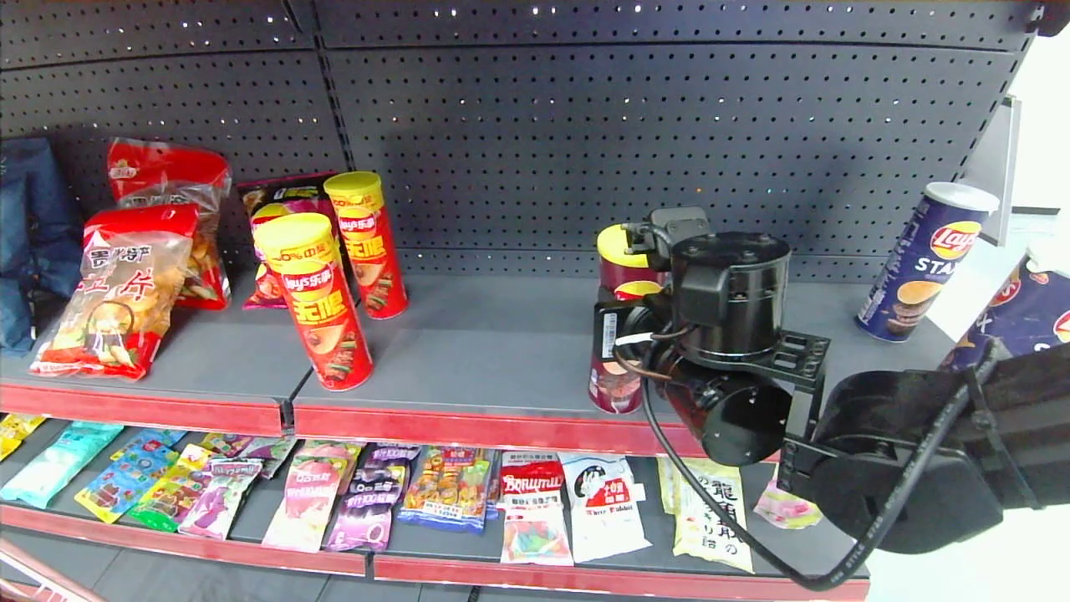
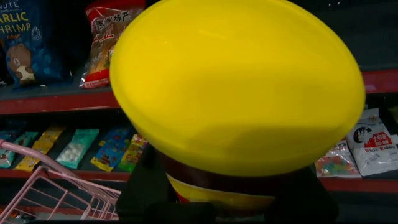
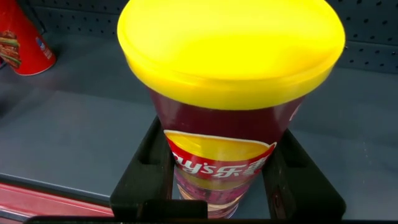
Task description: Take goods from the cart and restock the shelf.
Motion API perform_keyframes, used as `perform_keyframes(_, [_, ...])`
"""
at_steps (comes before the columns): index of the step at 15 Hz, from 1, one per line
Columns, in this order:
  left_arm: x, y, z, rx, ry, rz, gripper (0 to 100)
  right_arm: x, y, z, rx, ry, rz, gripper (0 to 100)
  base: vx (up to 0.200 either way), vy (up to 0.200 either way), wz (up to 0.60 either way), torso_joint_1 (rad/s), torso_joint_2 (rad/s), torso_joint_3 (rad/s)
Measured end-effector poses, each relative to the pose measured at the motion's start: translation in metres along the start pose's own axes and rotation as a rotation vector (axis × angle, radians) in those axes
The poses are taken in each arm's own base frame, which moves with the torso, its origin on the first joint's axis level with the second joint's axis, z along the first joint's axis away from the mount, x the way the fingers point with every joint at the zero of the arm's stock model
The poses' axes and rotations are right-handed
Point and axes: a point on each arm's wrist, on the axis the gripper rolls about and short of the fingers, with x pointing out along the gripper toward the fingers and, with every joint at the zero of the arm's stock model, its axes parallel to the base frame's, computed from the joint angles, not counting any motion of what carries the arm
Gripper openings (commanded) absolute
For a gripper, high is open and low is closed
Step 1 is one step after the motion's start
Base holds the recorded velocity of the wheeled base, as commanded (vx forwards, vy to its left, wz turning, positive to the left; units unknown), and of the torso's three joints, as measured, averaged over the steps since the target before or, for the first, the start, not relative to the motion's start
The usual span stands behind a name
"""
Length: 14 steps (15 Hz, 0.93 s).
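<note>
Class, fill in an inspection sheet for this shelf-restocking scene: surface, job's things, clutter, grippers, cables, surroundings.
Surface: grey upper shelf with a red front edge.
Job's things: maroon can, yellow-lidded, at the shelf's front edge; second maroon can held off the shelf; pink cart lower down beside it.
Clutter: red cans, red snack bags and a blue can on the upper shelf; candy packets on the lower shelf.
Grippers: right gripper shut on the maroon can; left gripper shut on the second maroon can.
Cables: black cable loops below the right wrist.
Surroundings: pegboard back wall.
</note>
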Motion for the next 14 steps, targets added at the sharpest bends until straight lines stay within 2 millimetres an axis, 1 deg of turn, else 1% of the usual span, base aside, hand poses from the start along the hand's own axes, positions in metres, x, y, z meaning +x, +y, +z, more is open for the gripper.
perform_keyframes(3, [0.000, 0.000, 0.000, 0.000, -0.001, 0.000, 0, -0.001, 0.000, 0.000, -0.001, -0.001, -0.006, 0, 0.000, 0.000, 0.00, 0.000, 0.00, 0.000])
perform_keyframes(8, [-0.001, 0.000, 0.000, 0.001, -0.004, 0.000, 0, -0.012, 0.003, 0.002, 0.000, -0.004, 0.017, 0, 0.000, 0.000, 0.00, 0.000, 0.00, 0.000])
perform_keyframes(13, [-0.003, 0.000, -0.001, 0.001, -0.008, 0.002, 0, -0.012, 0.002, 0.002, 0.006, -0.005, 0.018, 0, 0.000, 0.000, 0.00, 0.000, 0.00, 0.000])
perform_keyframes(14, [-0.003, -0.001, -0.001, 0.001, -0.008, 0.002, 0, -0.012, 0.002, 0.002, 0.007, -0.005, 0.019, 100, 0.000, 0.000, 0.00, 0.000, 0.00, 0.000])
